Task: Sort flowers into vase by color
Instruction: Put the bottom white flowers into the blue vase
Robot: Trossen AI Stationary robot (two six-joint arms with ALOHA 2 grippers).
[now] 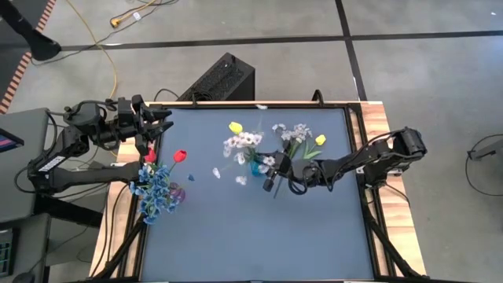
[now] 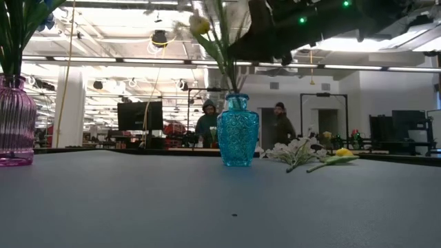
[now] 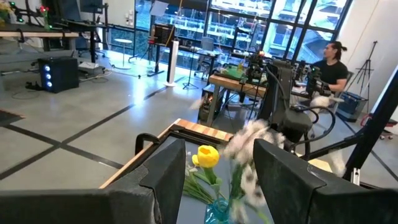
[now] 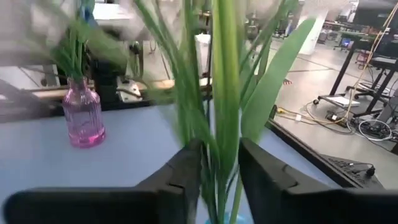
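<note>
A blue glass vase (image 1: 256, 167) (image 2: 238, 138) stands mid-table with white sprays (image 1: 242, 143) and a yellow tulip (image 1: 235, 126) (image 3: 207, 155) in it. My right gripper (image 1: 271, 174) (image 4: 221, 168) (image 2: 265, 31) is just above this vase, partly open around green stems. A pink vase (image 2: 15, 124) (image 4: 84, 115) at the table's left holds blue sprays (image 1: 157, 192) and red tulips (image 1: 180, 156). A white spray (image 1: 295, 135) (image 2: 296, 148) and a yellow tulip (image 1: 320, 140) (image 2: 342, 153) lie flat on the table. My left gripper (image 1: 161, 122) (image 3: 217, 180) is open and raised at the far left. My right gripper has green stems and leaves (image 4: 224, 149) between its two fingers (image 4: 186, 171), above the blue vase's mouth. The fingers come in about level from the table's right, across the upright stems. The stems' lower ends reach down into the vase neck (image 2: 236, 103).
The table has raised wooden rails (image 1: 357, 126) on its left and right. A black box (image 1: 224, 79) sits on the floor beyond the far edge. People stand far off in the room (image 2: 207, 120). Bare mat lies along the near half (image 1: 251, 236).
</note>
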